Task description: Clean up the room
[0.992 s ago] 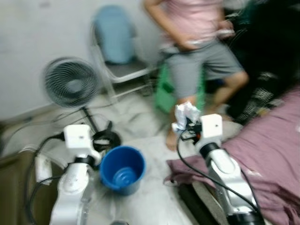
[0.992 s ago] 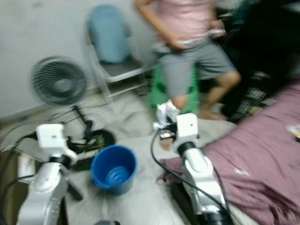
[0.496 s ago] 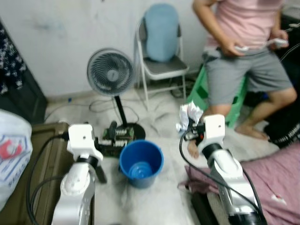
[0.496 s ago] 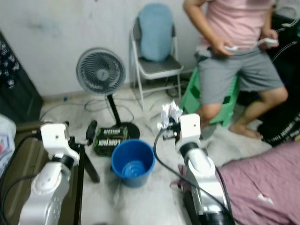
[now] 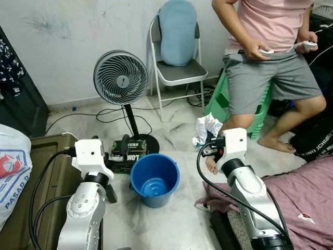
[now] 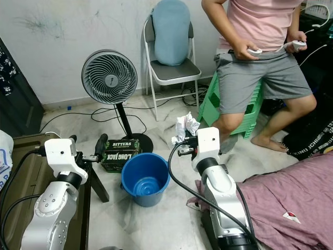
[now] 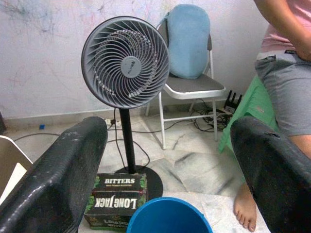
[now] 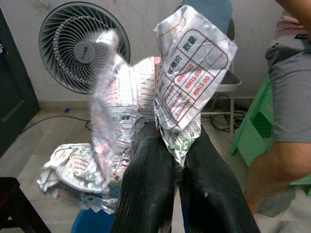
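A crumpled sheet of printed paper (image 8: pixel 170 92) sticks up from my right gripper (image 8: pixel 176 155), which is shut on it. In the left eye view the paper (image 5: pixel 208 127) hangs to the right of and above a blue bucket (image 5: pixel 154 179). The bucket stands upright on the marble floor between my two arms, and its inside looks bare. My left gripper (image 7: pixel 167 160) is open with nothing between its fingers. It points over the bucket's left rim (image 7: pixel 167 216) toward the fan.
Behind the bucket are a standing fan (image 5: pixel 120 78) and a black Long Jack box (image 5: pixel 127 156). Further back are a folding chair (image 5: pixel 177 73), a green stool (image 5: pixel 221 99) and a person (image 5: pixel 270 52) holding controllers. A purple bedcover (image 5: pixel 304 208) lies right, a brown case (image 5: pixel 47 172) left.
The camera has swung left and steadied, so fan and chair shifted right in view. My right gripper still holds the paper, now nearer the bucket.
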{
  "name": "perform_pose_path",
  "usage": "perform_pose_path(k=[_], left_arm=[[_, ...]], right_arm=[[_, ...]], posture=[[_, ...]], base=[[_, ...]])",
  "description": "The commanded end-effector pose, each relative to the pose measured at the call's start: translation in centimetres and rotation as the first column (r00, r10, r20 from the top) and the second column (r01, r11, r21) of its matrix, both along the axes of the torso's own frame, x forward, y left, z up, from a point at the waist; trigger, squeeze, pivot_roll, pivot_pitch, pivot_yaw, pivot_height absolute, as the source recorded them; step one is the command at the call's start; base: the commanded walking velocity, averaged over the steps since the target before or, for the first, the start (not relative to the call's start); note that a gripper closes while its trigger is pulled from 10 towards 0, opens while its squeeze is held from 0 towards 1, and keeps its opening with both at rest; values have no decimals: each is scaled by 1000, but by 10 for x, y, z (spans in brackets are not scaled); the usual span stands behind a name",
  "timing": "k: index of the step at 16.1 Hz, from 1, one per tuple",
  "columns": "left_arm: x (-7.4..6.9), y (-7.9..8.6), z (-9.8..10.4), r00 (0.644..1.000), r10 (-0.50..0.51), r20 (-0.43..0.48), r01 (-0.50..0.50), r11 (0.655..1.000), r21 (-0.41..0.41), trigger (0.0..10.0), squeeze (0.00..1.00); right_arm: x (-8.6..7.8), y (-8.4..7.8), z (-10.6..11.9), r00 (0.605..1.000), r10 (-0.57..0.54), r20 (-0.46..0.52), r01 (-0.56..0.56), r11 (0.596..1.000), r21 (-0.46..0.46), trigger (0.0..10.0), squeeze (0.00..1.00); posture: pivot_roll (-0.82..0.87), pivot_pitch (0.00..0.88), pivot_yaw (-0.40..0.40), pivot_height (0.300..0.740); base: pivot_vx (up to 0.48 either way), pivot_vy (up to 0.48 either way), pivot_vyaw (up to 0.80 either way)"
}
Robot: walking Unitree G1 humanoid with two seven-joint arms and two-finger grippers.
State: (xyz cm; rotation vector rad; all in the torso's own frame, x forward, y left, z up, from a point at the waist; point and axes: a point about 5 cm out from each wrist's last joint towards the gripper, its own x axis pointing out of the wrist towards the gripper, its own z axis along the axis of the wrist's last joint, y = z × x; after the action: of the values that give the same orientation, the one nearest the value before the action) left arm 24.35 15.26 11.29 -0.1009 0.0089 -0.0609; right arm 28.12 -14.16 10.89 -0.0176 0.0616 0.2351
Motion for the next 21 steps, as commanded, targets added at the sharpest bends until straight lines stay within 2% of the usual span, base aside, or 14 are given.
perform_pose_path(k=[1,16,18,21], left_arm=[[0,1,3,1000,-6,15,6,1000,4,10000,0],[0,-1,3,1000,-13,13,13,1000,1,10000,0],[0,-1,3,1000,-7,16,7,1000,-5,10000,0],[1,-1,3,1000,-3,23,3,1000,-7,10000,0]], right_arm=[[1,0,4,1000,-4,9,4,1000,0,10000,0],[1,-1,3,1000,2,12,-2,1000,4,10000,0],[1,0,4,1000,9,17,-9,1000,-3,10000,0],[1,0,3,1000,12,19,-12,1000,-7,10000,0]], posture=[[-25,0,-14,740],[-25,0,-16,740],[-25,0,-16,740],[-22,0,-19,740]], base=[[270,0,0],[293,0,0],[0,0,0],[0,0,688]])
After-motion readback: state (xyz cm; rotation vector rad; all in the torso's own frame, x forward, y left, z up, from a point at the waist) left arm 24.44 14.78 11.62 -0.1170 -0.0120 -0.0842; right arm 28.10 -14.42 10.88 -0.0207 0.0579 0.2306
